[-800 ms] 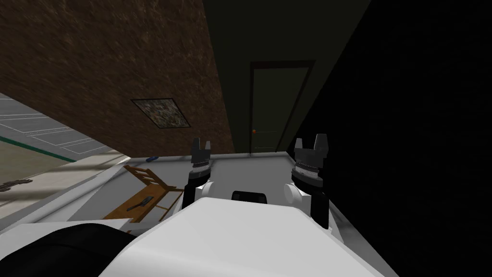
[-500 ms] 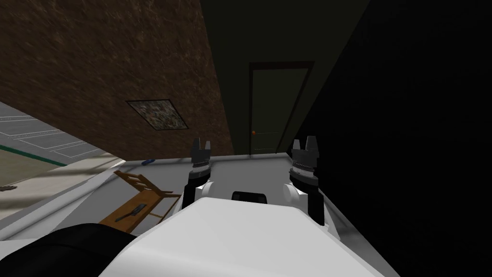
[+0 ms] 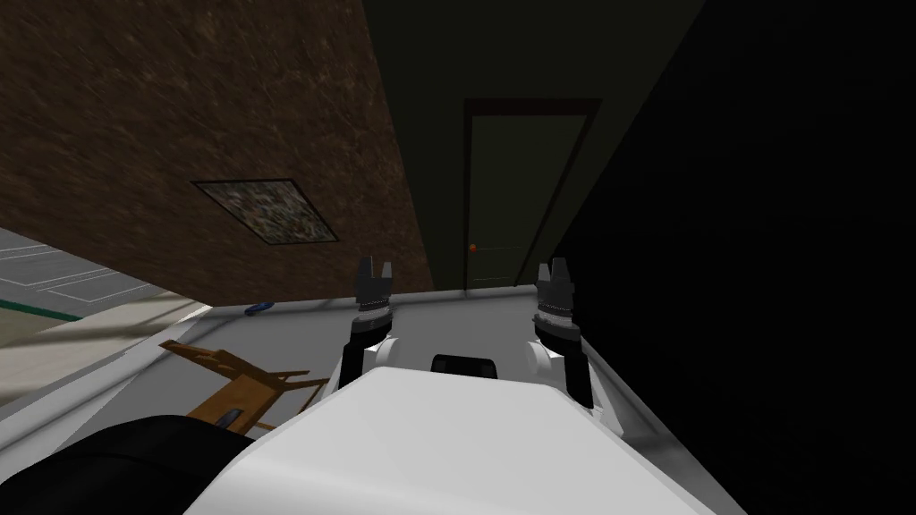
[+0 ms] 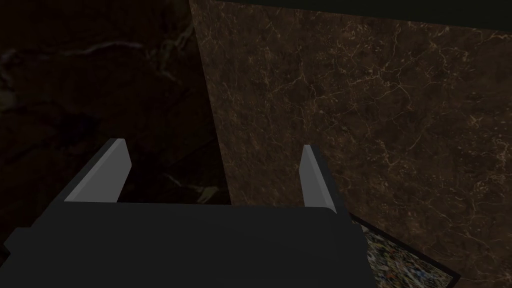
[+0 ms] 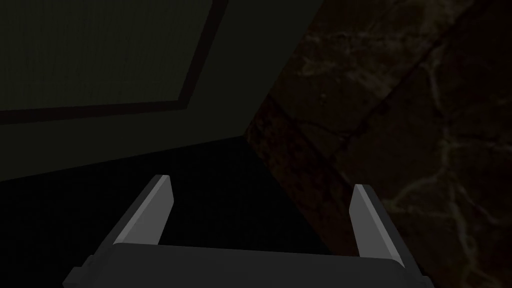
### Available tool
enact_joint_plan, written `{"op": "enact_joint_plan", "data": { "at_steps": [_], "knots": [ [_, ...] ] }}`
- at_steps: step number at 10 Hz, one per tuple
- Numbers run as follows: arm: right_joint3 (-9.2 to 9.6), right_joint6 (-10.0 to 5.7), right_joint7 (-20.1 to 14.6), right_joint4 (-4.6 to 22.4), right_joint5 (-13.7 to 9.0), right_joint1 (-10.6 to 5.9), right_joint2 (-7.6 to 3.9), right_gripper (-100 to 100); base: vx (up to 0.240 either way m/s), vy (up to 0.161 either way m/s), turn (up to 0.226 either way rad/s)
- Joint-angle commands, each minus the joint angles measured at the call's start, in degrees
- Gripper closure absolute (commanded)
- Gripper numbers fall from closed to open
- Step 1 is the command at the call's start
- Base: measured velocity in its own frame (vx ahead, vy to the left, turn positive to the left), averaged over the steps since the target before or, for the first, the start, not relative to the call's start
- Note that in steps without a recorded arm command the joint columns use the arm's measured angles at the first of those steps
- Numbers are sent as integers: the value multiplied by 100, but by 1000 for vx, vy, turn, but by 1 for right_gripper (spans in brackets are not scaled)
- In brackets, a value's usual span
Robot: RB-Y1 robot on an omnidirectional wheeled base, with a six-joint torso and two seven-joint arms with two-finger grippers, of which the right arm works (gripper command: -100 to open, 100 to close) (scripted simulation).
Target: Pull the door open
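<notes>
Door (image 3: 505,201) at corridor end: dim, dark green, dark frame, looks shut, detail hard to read. Orange knob (image 3: 471,248) is a small dot at its left edge. Left tool (image 3: 375,266) and right tool (image 3: 552,267) raised, fingers spread, gripping nothing, well apart from door. Black area (image 3: 787,268) right of door. Wooden chair on floor (image 3: 465,313) at left, partly hidden.
</notes>
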Motion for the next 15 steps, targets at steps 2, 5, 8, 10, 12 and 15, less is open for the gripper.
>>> {"op": "enact_joint_plan", "data": {
  "at_steps": [2,5,8,10,12,15],
  "knots": [
    [21,-109,198,323,125,-75,-82,-100,135,43,-49],
    [23,-214,401,672,252,-154,-182,-100,126,39,-44],
    [25,-331,628,1064,394,-244,-280,-100,134,33,-45],
    [26,-392,745,1265,467,-289,-329,-100,97,56,-38],
    [27,-457,870,1481,546,-339,-376,-100,96,55,-37],
    [29,-554,1059,1806,664,-413,-446,-100,98,27,-40]
  ]
}}
